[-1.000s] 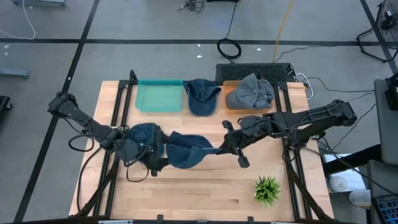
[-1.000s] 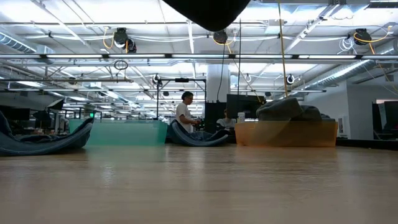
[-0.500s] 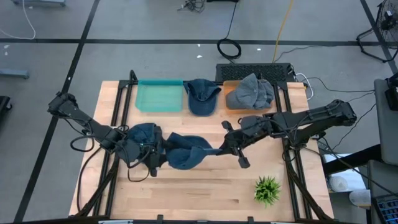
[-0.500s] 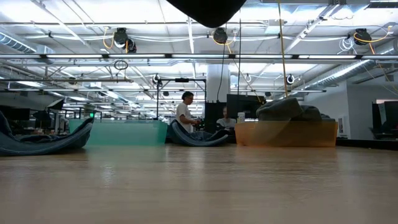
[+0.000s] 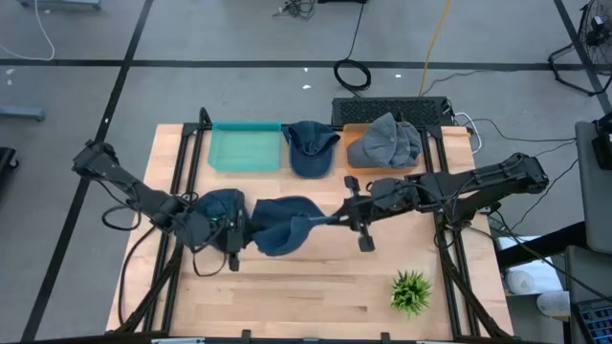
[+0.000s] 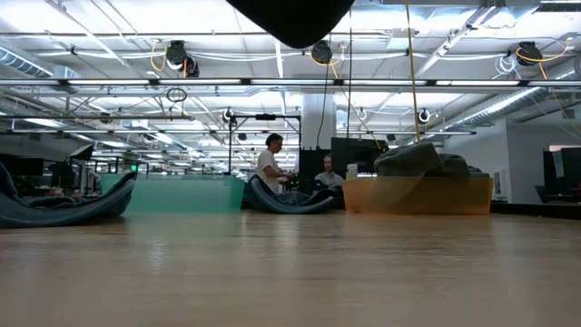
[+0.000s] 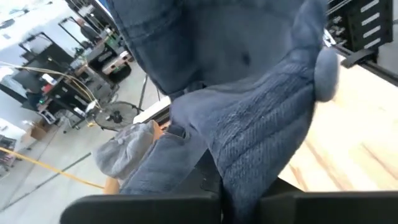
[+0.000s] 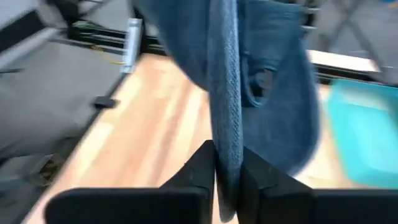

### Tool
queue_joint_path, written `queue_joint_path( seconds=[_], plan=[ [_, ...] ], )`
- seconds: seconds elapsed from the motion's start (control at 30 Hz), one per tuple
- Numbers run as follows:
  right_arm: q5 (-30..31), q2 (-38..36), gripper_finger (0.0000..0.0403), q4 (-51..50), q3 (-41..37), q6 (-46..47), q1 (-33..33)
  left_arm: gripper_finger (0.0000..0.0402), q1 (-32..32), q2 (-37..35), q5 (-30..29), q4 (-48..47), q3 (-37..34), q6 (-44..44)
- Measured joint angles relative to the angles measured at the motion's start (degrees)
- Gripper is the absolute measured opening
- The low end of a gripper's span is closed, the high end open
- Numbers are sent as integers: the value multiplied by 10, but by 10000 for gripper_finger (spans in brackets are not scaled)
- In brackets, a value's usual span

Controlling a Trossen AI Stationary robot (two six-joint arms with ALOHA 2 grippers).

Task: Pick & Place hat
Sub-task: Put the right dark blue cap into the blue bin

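Note:
A dark blue hat (image 5: 282, 225) hangs between my two grippers over the middle of the table. My left gripper (image 5: 241, 235) is shut on its left side and my right gripper (image 5: 331, 223) on its right side. A second blue hat (image 5: 218, 204) lies on the table under my left arm. A third blue hat (image 5: 311, 148) lies at the far edge between a teal bin (image 5: 245, 147) and an orange bin (image 5: 356, 153). The orange bin holds a grey hat (image 5: 387, 139). My left gripper pinches a fold of the hat's crown cloth (image 7: 249, 180) between its two fingers, coming level from the table's left. The crown bulges beyond the fingers. My right gripper pinches the hat's brim edge (image 8: 227, 163) between its two fingers, coming level from the table's right. The brim stands on edge, and the hat hangs beyond the fingers.
A small green plant (image 5: 411, 291) stands near the front right. Black frame rails (image 5: 182, 162) run along the table's left and right sides. Bare wood lies along the near edge (image 5: 306, 306). People stand in the room beyond the table (image 6: 270, 163).
My left gripper has shut on the hat's crown. My right gripper has drawn a little toward the table's left and far edge with the brim. The hat between them has bunched up rounder and shifted slightly toward the far edge.

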Motion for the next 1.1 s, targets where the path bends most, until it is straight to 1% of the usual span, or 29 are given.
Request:
queue_joint_path(
  seconds=[0.07,0.13,0.2,0.33,0.37,0.4,0.47,0.53,0.67,0.73,0.8,0.87,1.03,1.1],
  plan=[
    [26,0,48,-5,1,12,-4,6,0,-11,1,-19,15,-17],
    [48,0,75,-15,1,25,-9,5,-1,-24,1,-60,39,-40],
    [78,-4,109,-36,1,32,-11,5,-5,-32,5,-109,68,-57],
    [169,-6,189,-41,1,28,-11,4,-12,-35,11,-225,131,-92],
    [182,-6,209,-36,1,27,-11,4,-12,-35,12,-243,146,-103],
    [183,-5,228,-26,1,27,-11,4,-12,-35,12,-260,159,-112],
    [160,-5,260,11,1,25,-11,3,-12,-35,18,-283,179,-129],
    [122,4,287,64,1,7,-11,3,-7,-35,39,-296,192,-143],
    [89,31,317,164,1,-33,-5,2,7,-34,79,-293,201,-152],
    [44,41,324,196,1,-25,-12,2,11,-33,81,-299,201,-158],
    [-4,52,326,206,1,-10,-18,2,15,-31,80,-304,201,-162],
    [-40,69,326,217,1,-2,-19,2,16,-27,78,-310,201,-163],
    [-104,102,323,274,0,2,-21,2,20,-10,75,-320,201,-163],
    [-103,115,323,298,0,2,-21,2,23,-3,73,-320,201,-162]
  ],
)
